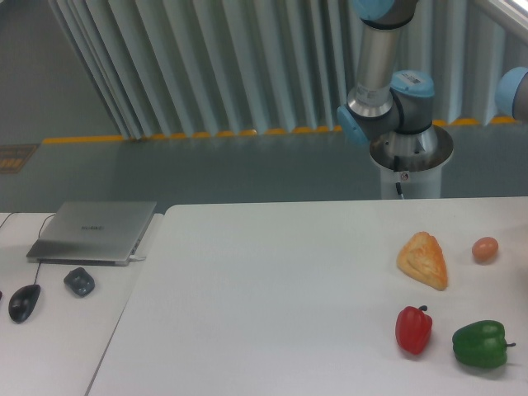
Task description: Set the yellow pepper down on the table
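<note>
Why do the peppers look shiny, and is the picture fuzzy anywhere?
In the camera view, soft overhead light puts small pale glints on the red pepper and green pepper and leaves only faint shadows on the table; the whole picture is a little soft, and the laptop lettering is too blurred to read.

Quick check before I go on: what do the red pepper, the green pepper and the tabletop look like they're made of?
The red pepper and green pepper both look like moulded plastic, probably toy food: uniform colour and a glossy sheen with soft highlights, though real waxy skin can't be ruled out. The table looks like matte white laminate or painted board: flat, even, without glare.
</note>
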`<state>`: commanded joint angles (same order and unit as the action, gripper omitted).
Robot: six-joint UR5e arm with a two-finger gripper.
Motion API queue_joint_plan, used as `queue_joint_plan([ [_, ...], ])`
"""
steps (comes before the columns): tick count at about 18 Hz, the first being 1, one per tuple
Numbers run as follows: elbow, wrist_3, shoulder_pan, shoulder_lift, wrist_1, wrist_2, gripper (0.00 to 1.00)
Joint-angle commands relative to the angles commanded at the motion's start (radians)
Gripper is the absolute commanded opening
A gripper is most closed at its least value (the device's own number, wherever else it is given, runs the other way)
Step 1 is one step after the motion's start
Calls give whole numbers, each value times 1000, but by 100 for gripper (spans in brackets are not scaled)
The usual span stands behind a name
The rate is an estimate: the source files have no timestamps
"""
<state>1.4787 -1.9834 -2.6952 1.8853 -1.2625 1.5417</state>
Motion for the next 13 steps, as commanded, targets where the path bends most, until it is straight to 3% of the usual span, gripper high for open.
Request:
queue_joint_plan([
  [13, 9, 14, 3, -20, 11, 14, 100],
])
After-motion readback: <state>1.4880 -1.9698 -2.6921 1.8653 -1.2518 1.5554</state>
